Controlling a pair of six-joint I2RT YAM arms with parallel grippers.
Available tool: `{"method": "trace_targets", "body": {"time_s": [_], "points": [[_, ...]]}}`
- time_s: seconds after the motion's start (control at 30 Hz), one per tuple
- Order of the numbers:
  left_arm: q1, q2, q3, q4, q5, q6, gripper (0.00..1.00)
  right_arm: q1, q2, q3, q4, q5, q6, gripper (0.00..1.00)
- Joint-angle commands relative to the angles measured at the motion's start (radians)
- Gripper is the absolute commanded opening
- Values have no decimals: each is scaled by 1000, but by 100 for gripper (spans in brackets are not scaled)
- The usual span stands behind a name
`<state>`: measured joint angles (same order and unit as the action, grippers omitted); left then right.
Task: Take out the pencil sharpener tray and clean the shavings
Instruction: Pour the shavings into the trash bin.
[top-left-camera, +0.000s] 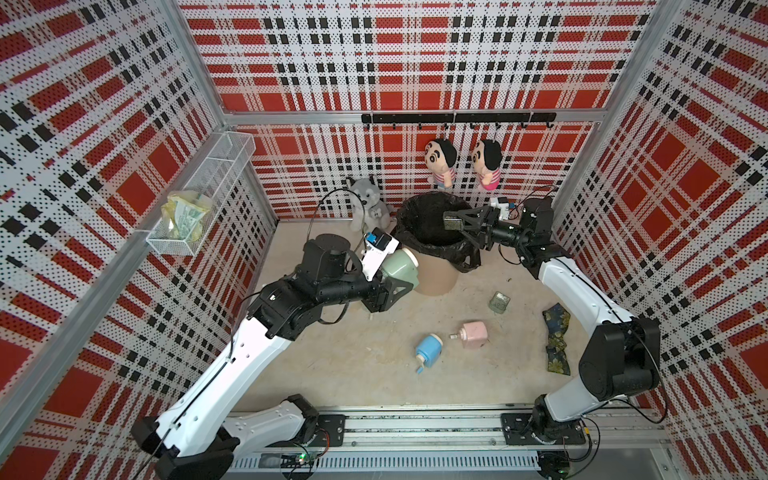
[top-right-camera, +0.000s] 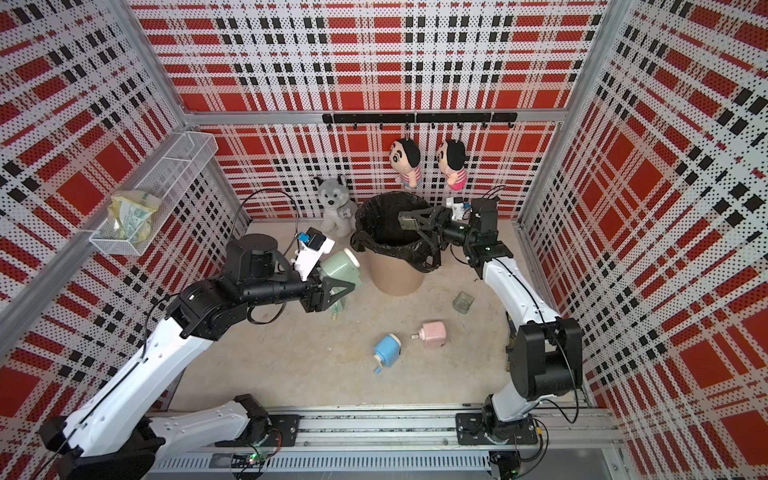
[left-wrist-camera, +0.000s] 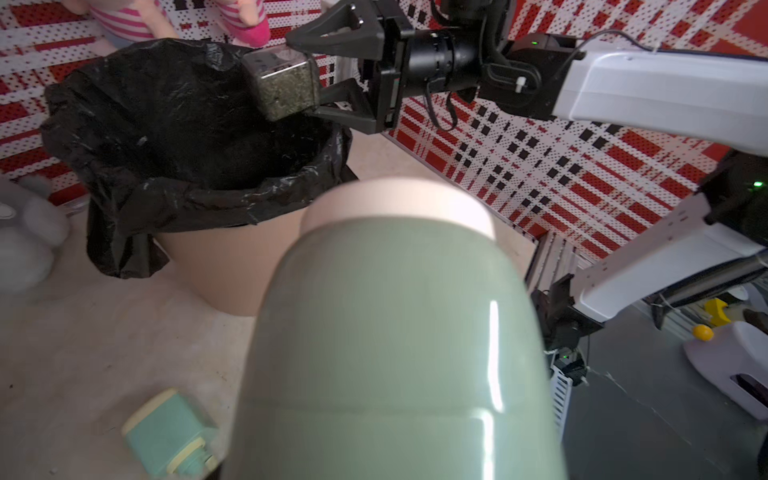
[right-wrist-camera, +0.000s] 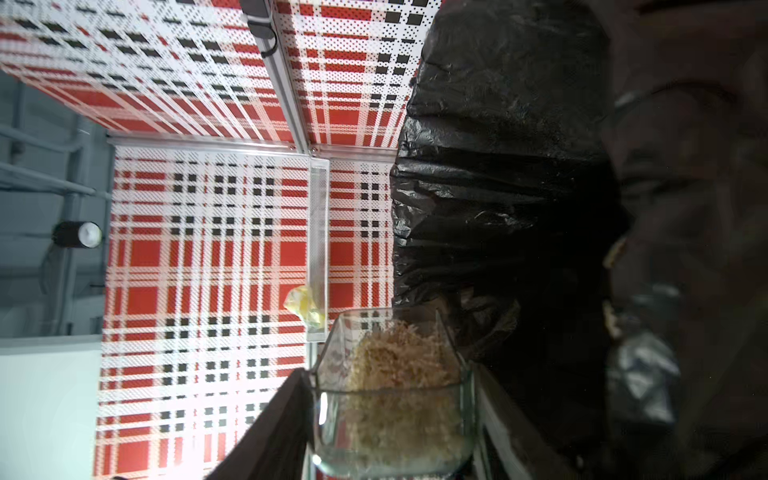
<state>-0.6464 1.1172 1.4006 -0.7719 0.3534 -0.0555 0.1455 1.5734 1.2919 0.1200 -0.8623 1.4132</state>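
You're looking at a robotics lab cell: plaid perforated panels (top-left-camera: 395, 62) on aluminium framing (top-left-camera: 291, 119), two robot arms (top-left-camera: 249, 353) bolted to a base rail (top-left-camera: 415, 432), plush dolls (top-left-camera: 440, 160) on hooks (top-left-camera: 457, 118).

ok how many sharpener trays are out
2: held tray in the right tool, over the bin; loose tray on the table beyond the pink sharpener. More may be hidden.

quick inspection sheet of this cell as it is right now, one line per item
surface: table dusty, small specks
job's things: tray full of shavings, held over bin; green sharpener tilted beside bin
clutter: blue sharpener, pink sharpener, spare tray, cloth
grippers: left gripper shut on green sharpener; right gripper shut on tray
cables: cable loops above left arm, snagging nothing
surroundings: plaid walls, toy dog, two dolls on hooks, wire basket
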Motion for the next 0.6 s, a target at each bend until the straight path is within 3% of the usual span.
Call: {"method": "trace_targets", "body": {"time_s": [0.0, 0.33, 0.57], "points": [[1, 9, -16, 35, -91, 1, 51, -4, -26, -25, 149, 24, 187, 52], [0, 19, -63, 91, -84, -13, 50, -2, -48, 30, 173, 119, 394, 53], [1, 26, -72, 109, -79, -16, 50, 33, -46, 17, 170, 166, 403, 53]]}}
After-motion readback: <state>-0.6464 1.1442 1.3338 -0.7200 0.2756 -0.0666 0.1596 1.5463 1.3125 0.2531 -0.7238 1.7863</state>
